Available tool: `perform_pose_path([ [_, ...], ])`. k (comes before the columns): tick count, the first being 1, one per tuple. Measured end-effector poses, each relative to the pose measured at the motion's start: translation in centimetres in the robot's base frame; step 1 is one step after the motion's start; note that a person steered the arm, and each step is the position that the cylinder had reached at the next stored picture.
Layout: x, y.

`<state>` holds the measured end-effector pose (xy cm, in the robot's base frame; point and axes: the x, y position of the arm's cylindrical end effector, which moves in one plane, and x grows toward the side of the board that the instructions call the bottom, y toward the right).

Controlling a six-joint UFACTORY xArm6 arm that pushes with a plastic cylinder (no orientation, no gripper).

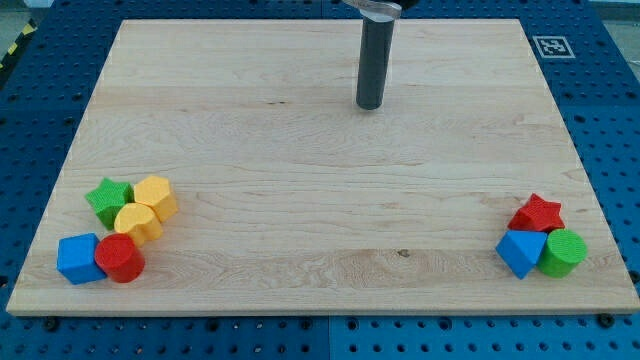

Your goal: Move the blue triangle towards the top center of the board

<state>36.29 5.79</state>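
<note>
The blue triangle (521, 251) lies near the board's bottom right corner, touching a red star (538, 213) above it and a green cylinder (563, 252) to its right. My tip (370, 105) rests on the wooden board (320, 200) near the top centre, far up and to the left of the blue triangle, touching no block.
At the bottom left is a cluster: a green star (108, 199), a yellow hexagon (155, 196), a yellow heart (137, 223), a red cylinder (120, 258) and a blue cube (78, 258). A marker tag (553, 46) sits past the top right corner.
</note>
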Motion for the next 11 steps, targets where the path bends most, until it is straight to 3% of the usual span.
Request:
perform_pose_path([
  [3,0.0,0.8],
  [4,1.0,9.1],
  [5,5.0,17.4],
  [6,11.6,20.8],
  [7,18.3,22.4],
  [8,22.2,22.5],
  [11,23.9,18.4],
])
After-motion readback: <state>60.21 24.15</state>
